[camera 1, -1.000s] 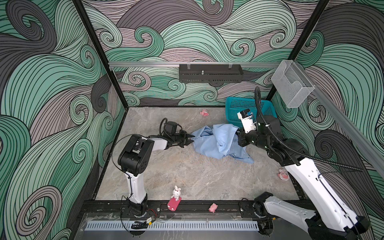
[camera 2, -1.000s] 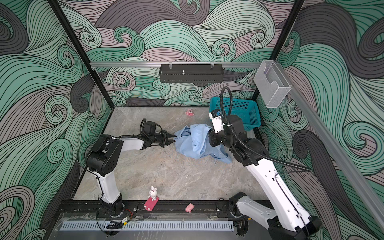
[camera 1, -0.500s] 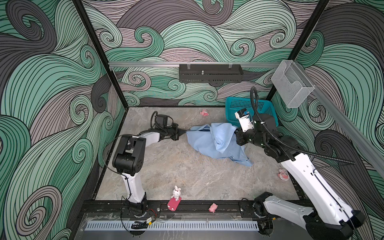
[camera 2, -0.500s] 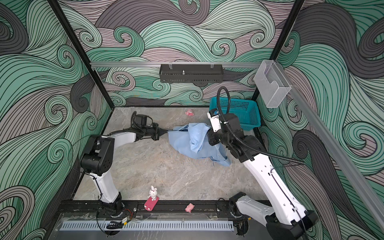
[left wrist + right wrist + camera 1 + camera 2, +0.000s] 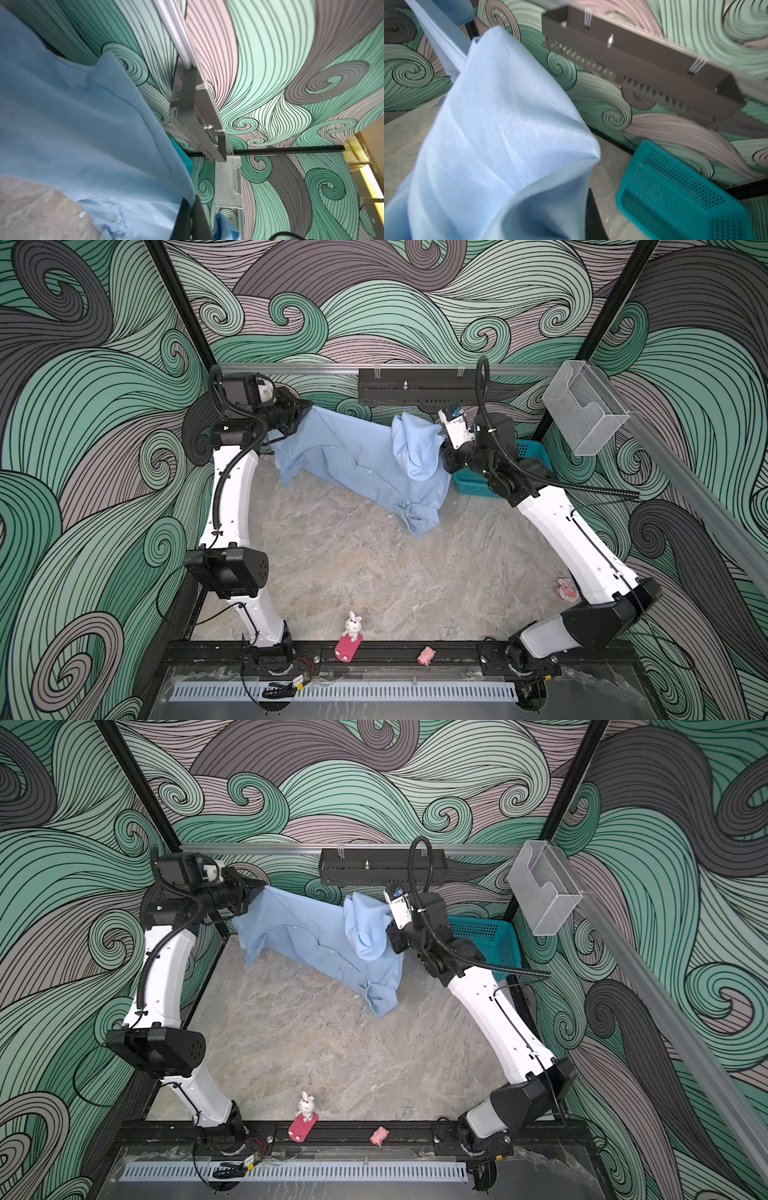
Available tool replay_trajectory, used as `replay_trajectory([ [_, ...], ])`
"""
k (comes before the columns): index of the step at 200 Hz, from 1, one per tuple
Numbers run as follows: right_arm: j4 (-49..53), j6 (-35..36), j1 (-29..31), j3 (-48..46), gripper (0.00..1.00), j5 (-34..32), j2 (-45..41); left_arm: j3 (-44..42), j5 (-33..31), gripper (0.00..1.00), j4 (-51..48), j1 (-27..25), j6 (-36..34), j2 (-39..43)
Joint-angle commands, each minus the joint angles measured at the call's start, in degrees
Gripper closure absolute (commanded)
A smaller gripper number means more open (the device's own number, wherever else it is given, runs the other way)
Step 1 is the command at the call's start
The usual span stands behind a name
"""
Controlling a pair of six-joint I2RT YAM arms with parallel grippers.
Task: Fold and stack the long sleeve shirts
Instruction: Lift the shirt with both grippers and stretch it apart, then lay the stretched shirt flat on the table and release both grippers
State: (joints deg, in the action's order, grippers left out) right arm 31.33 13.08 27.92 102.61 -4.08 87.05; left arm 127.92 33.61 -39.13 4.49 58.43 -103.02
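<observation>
Start at your left end effector, raised well to the left of the teal basket: its jaws are pressed together on one edge of the light blue shirt. The left wrist view confirms it, with cloth running straight out from between the dark fingers.

From that pinch the shirt hangs in the air as a sagging sheet toward the basket, button line facing up. This looks like a spread-out hold: two high grips apart from each other let the weight pull the creases down so you can lay the shirt flat for folding. It is not taut yet — a loose fold bunches near the basket end and a tail droops toward the surface. I cannot tell whether that tail touches.

Your right end effector sits just left of the basket, buried in that bunched cloth. Its jaws are closed, pinching the shirt; the fold draped over them hides which part is caught.

The basket rests at the back corner, partly behind the right arm. The mesh walls that show in the right wrist view hold nothing I can make out; something dark beside the arm may be cloth or arm — unclear. Past the basket, the clear wall holder looks empty.
</observation>
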Motion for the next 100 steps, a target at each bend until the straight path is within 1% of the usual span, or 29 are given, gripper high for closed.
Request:
replay_trajectory([
  [1, 3.9, 4.6, -0.8, 1.6, 1.00, -3.3, -1.8, 0.1, -8.1, 1.00, -10.3, 2.4, -6.7, 0.2],
  [9, 4.6, 5.1, -0.4, 0.2, 1.00, -3.1, -2.3, -5.0, -8.2, 1.00, -10.1, 2.4, -7.5, 2.4],
  [23, 5.3, 6.0, 0.9, -4.1, 1.00, -3.4, -3.9, -17.7, -9.0, 1.00, -7.2, 2.4, -7.7, 7.5],
  [37, 5.6, 6.3, 2.1, -10.0, 1.00, -4.3, -6.0, -31.9, -9.4, 1.00, -3.0, 2.3, -7.3, 13.1],
  [52, 6.5, 5.4, 3.4, -16.7, 1.00, -5.7, -9.0, -43.8, -9.1, 1.00, -1.4, 2.3, -7.5, 17.7],
  [70, 8.5, 2.2, 5.1, -23.8, 1.00, -7.1, -12.7, -53.8, -7.9, 1.00, -3.3, 1.8, -8.9, 21.1],
  [73, 8.9, 1.5, 5.4, -24.7, 1.00, -7.3, -13.3, -55.5, -7.8, 1.00, -3.5, 1.6, -9.1, 23.0],
  [86, 10.9, -1.5, 7.0, -29.1, 1.00, -8.5, -15.8, -61.9, -7.0, 1.00, -3.7, 1.2, -9.6, 26.3],
  [100, 13.2, -4.4, 8.9, -33.1, 1.00, -9.3, -18.1, -68.3, -7.7, 1.00, -4.1, 0.5, -10.2, 30.1],
])
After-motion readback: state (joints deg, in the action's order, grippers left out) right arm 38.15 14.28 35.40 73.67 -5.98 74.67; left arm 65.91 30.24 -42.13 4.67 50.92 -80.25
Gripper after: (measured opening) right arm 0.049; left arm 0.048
